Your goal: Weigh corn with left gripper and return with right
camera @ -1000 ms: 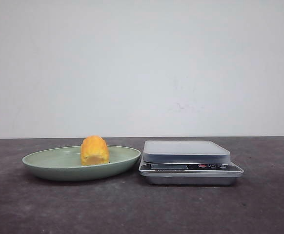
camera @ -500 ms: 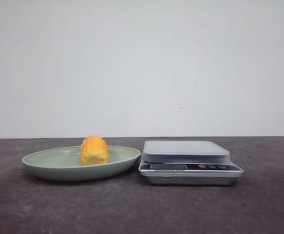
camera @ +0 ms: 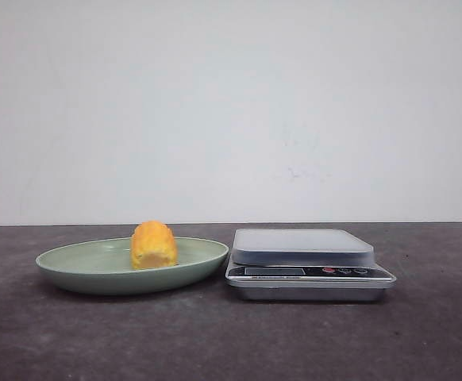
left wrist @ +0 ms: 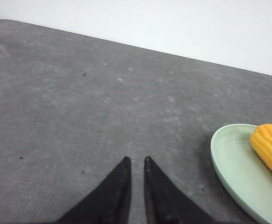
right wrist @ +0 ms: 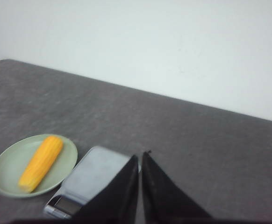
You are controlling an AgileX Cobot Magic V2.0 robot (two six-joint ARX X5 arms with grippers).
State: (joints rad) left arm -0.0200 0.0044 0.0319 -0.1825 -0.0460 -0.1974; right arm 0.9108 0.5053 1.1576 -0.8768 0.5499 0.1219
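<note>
The corn [camera: 153, 244], a yellow-orange cob, lies on the green plate [camera: 72, 259] at the left of the table, its end towards the front camera. A silver kitchen scale [camera: 302, 246] stands just right of the plate with nothing on its platform. Neither gripper shows in the front view. In the left wrist view my left gripper [left wrist: 136, 159] is shut and empty over bare table, with the plate [left wrist: 234, 168] and corn [left wrist: 270, 149] off to one side. In the right wrist view my right gripper [right wrist: 140, 155] is shut and empty, above the scale [right wrist: 98, 172], with the corn [right wrist: 41, 163] and plate [right wrist: 5, 170] beyond.
The table is dark grey [camera: 215, 341] and ends at a white wall [camera: 231, 111] behind. Its rounded far corner [left wrist: 5, 23] shows in the left wrist view. The scale's display and buttons [camera: 310, 271] face the front.
</note>
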